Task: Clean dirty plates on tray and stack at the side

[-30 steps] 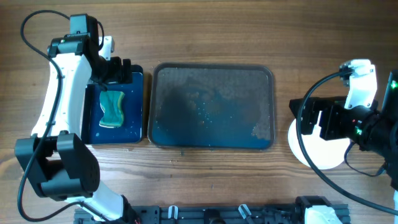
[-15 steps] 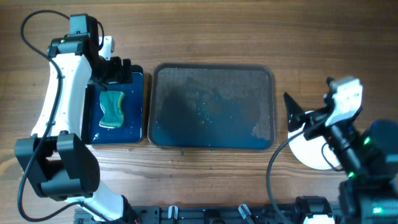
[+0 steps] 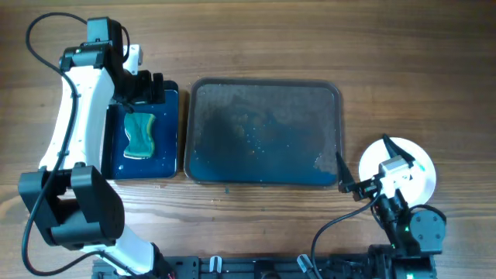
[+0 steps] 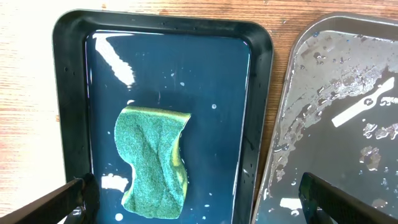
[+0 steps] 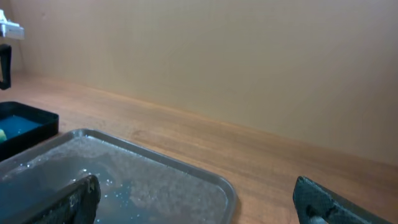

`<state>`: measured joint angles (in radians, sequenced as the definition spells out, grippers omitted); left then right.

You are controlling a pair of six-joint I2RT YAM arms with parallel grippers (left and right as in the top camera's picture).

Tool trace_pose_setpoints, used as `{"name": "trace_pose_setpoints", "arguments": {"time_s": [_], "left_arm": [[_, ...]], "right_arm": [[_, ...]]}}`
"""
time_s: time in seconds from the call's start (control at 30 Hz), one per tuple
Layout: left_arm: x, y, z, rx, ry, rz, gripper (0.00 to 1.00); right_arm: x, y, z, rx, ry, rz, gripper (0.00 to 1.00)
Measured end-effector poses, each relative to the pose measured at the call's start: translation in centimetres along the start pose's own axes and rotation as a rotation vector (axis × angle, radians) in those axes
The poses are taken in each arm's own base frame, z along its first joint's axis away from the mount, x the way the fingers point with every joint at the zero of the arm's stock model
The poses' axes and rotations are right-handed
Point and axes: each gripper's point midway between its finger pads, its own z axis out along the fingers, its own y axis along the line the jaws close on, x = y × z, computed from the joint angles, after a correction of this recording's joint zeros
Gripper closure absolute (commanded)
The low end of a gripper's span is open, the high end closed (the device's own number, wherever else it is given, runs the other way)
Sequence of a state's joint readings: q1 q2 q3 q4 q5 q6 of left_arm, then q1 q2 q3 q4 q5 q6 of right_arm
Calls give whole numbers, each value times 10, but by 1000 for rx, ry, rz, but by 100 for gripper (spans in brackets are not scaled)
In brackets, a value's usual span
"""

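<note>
Left gripper (image 4: 196,190): spread wide, empty, hanging right above the sponge (image 4: 152,158). Sponge flat in blue water of the small black tray (image 4: 71,93), probably kept there to stay wet and within reach. Right gripper (image 5: 196,193): also spread wide, empty, well above the table (image 3: 256,39), aimed across the big grey tray (image 3: 263,116), probably pulled clear of the work. No plates on that tray, only a wet film and bluish residue along its near side. White plates (image 3: 372,164) on the table just right of it, partly under the right arm; white where visible, count not readable. Judged: tray emptied, stacking at the side looks done or nearly so.
</note>
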<state>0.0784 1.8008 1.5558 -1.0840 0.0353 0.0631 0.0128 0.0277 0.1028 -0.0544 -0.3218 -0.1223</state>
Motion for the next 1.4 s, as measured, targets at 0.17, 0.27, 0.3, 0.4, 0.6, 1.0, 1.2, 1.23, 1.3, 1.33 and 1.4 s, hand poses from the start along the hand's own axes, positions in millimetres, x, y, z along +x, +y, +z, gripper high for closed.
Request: {"name": "trace_pose_setpoints", "arguments": {"time_s": [0.17, 0.27, 0.3, 0.4, 0.6, 1.0, 1.2, 1.23, 1.3, 1.33, 1.4], "left_arm": [[0, 0, 0, 0, 0, 0, 0], [0, 0, 0, 0, 0, 0, 0], [0, 0, 0, 0, 0, 0, 0], [0, 0, 0, 0, 0, 0, 0], [0, 0, 0, 0, 0, 0, 0], [0, 3, -1, -20, -4, 15, 0], [-46, -3, -99, -8, -429, 36, 0], [-51, -6, -121, 4, -517, 42, 0], [-58, -14, -163, 40, -724, 64, 0], [-49, -20, -188, 64, -832, 81, 0], [-30, -28, -215, 95, -982, 100, 0]], "right_arm": [[24, 4, 5, -16, 7, 6, 0], [25, 7, 5, -31, 6, 31, 0], [25, 7, 5, -34, 6, 35, 1], [25, 8, 5, -38, 5, 44, 0], [25, 8, 5, -38, 5, 46, 0], [25, 8, 5, -38, 5, 46, 0], [25, 8, 5, -38, 5, 46, 0], [25, 8, 5, -38, 4, 46, 0], [25, 8, 5, -38, 4, 46, 0], [25, 8, 5, -38, 3, 46, 0], [24, 8, 5, -38, 0, 45, 0]]}}
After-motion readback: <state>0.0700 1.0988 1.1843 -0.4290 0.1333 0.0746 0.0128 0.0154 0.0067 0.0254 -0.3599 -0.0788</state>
